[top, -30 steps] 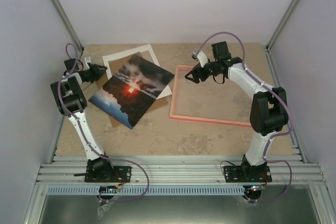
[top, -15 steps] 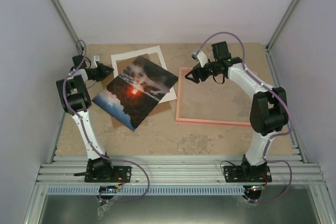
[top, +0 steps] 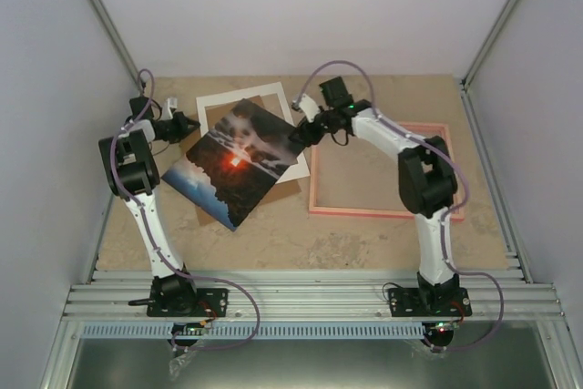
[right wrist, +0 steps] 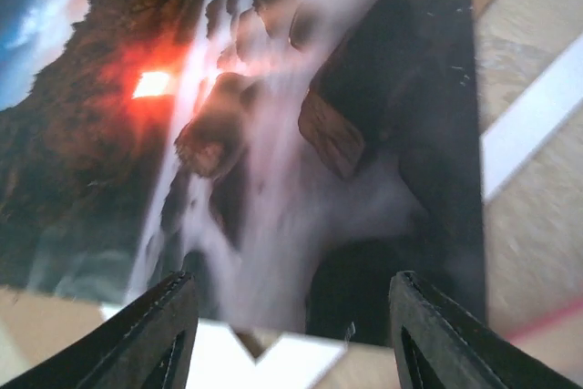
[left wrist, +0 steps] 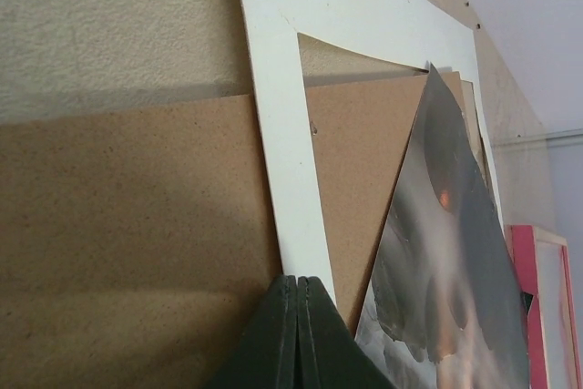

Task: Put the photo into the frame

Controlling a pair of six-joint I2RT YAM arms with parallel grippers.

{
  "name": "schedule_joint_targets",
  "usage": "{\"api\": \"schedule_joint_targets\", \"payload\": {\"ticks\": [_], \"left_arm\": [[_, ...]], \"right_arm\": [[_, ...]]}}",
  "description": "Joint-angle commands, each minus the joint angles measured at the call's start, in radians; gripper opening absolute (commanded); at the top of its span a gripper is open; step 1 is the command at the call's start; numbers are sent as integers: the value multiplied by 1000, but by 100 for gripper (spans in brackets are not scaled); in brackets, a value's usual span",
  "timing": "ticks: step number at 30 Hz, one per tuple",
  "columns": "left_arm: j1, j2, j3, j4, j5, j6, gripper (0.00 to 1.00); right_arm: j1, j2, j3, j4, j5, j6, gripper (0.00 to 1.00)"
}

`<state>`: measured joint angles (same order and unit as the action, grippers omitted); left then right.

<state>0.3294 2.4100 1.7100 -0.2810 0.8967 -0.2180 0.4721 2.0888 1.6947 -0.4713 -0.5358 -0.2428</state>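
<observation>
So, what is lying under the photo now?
Under the photo show a white mat and a brown backing board, each sticking out at its edges. The middle of both is covered, so whether anything else lies there cannot be seen.

top: backing board mostly under photo + mat, far-left of worktop; my R arm covers part of frame | L wrist: my L fingers cut off at btm edge | R wrist: photo blurred, runs past top edge
</observation>
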Motion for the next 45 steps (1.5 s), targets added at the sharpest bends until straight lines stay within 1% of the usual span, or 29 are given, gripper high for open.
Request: {"api": "schedule_joint_targets", "payload": {"ticks": [1, 4, 7, 11, 17, 18, 19, 21, 22, 25, 28, 31, 34, 37, 39, 41, 43, 45], "left_arm": [[-15, -8, -38, -68, -63, 12, 0], [-16, -8, -36, -70, -68, 8, 0], [-17, -8, -34, -75, -65, 8, 0], [-18, -1, -21, -76, -56, 10, 0], [-21, 14, 5, -86, -48, 6, 0], [-24, 15, 8, -89, -51, 4, 1], [-25, 15, 11, -90, -55, 3, 9], [-31, 14, 14, -91, -80, -13, 23], [-33, 15, 18, -94, -88, -18, 29], [-40, 29, 30, -109, -101, -38, 39], [-42, 53, 37, -109, -48, -61, 39], [-45, 48, 19, -68, 28, -81, 40], [-47, 15, -22, -26, 53, -82, 45], [-50, -1, -23, -44, 78, -46, 45], [-52, -21, -38, -24, 100, -46, 45], [-53, -36, -58, 6, 133, -64, 46], [-57, -40, -72, 46, 171, -92, 49], [-67, -36, -74, 65, 196, -108, 49]], "right_arm": [[63, 137, 140, 19, 163, 16, 53], [101, 219, 224, 30, 276, 10, 43], [134, 293, 293, 33, 352, -15, 38], [160, 362, 322, 20, 403, -49, 29], [168, 422, 329, -25, 416, -78, 17], [171, 435, 334, -34, 417, -82, 16], [173, 445, 342, -44, 417, -87, 15], [176, 462, 353, -58, 417, -89, 14], [178, 467, 354, -63, 415, -89, 13], [181, 479, 350, -71, 411, -97, 12], [180, 487, 349, -75, 412, -108, 11], [180, 495, 350, -73, 410, -115, 10], [180, 503, 354, -74, 405, -114, 8], [180, 508, 356, -71, 393, -114, 7], [180, 509, 356, -69, 385, -116, 7], [181, 510, 356, -66, 379, -118, 7], [180, 511, 358, -63, 376, -118, 7], [180, 510, 360, -63, 372, -116, 6]]}}
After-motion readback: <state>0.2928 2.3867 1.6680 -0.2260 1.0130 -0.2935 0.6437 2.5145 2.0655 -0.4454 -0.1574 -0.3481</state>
